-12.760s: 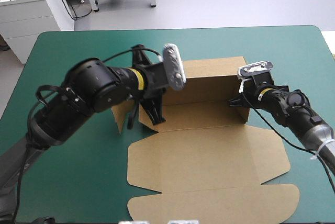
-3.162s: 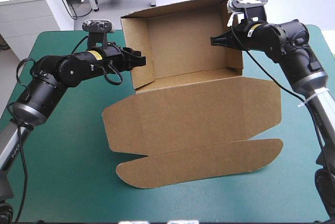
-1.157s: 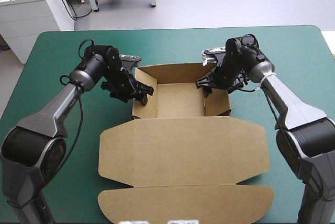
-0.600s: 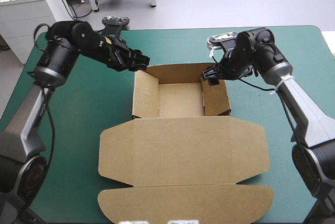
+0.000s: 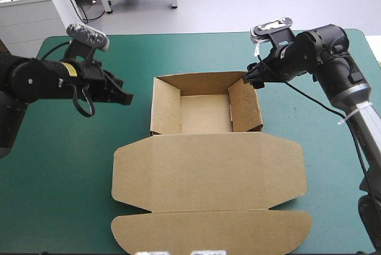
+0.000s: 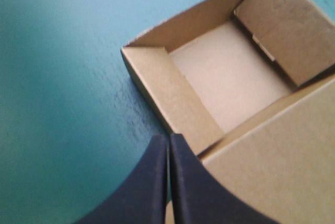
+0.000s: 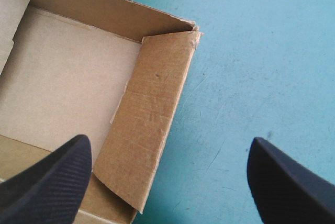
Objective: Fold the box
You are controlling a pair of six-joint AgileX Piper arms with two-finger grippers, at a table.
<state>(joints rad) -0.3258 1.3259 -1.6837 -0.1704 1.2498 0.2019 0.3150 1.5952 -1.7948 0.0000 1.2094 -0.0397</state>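
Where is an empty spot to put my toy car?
The strip of cover behind the box, up to the far edge, is bare. So is the near-left corner beside the lid. The middle is crowded: box and flat lid fill it.

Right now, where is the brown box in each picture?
High view: the box lies mid-table, tray far, lid flat near.
Left wrist view: box just ahead of the shut left gripper.
Right wrist view: box ahead of the open right gripper, offset.
Shared landmark: the tray's right side wall.
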